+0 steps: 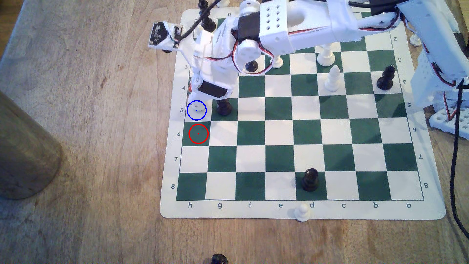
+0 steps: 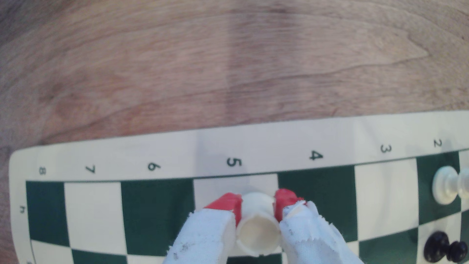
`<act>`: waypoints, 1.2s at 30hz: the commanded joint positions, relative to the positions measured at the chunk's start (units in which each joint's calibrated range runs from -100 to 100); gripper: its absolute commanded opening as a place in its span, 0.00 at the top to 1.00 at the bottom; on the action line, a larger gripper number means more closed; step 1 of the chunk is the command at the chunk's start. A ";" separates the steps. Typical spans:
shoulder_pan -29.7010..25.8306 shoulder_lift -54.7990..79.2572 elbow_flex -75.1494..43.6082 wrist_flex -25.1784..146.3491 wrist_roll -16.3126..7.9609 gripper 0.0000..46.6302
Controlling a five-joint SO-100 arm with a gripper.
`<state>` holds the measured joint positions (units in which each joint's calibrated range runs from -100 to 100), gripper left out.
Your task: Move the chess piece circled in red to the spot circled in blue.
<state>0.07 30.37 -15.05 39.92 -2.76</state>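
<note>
The gripper point(image 2: 257, 207) grasps the white rook point(image 2: 257, 223) over the blue-ringed h5 square point(image 1: 196, 110) at the exterior view's left board edge, the red-ringed square point(image 1: 198, 133) vacated; only release remains.

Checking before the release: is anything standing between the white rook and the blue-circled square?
Nothing visible does. The rook sits between the gripper's red-tipped jaws, directly over the cream square by the 5 label. The nearest piece, a black piece, stands on the neighbouring green square, beside that square.
</note>
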 commanded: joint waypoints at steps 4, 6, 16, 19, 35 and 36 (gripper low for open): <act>-0.90 -1.93 -6.44 1.03 0.20 0.98; -0.90 -1.93 -6.53 1.03 0.05 0.98; -1.05 -0.83 -6.53 0.95 0.00 0.97; -1.05 -0.58 -6.71 1.19 0.05 0.85; 0.36 -7.37 -5.90 7.09 -0.49 0.53; 0.51 -8.73 -4.90 7.25 -0.49 0.53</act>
<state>-0.29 31.71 -16.67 44.46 -3.15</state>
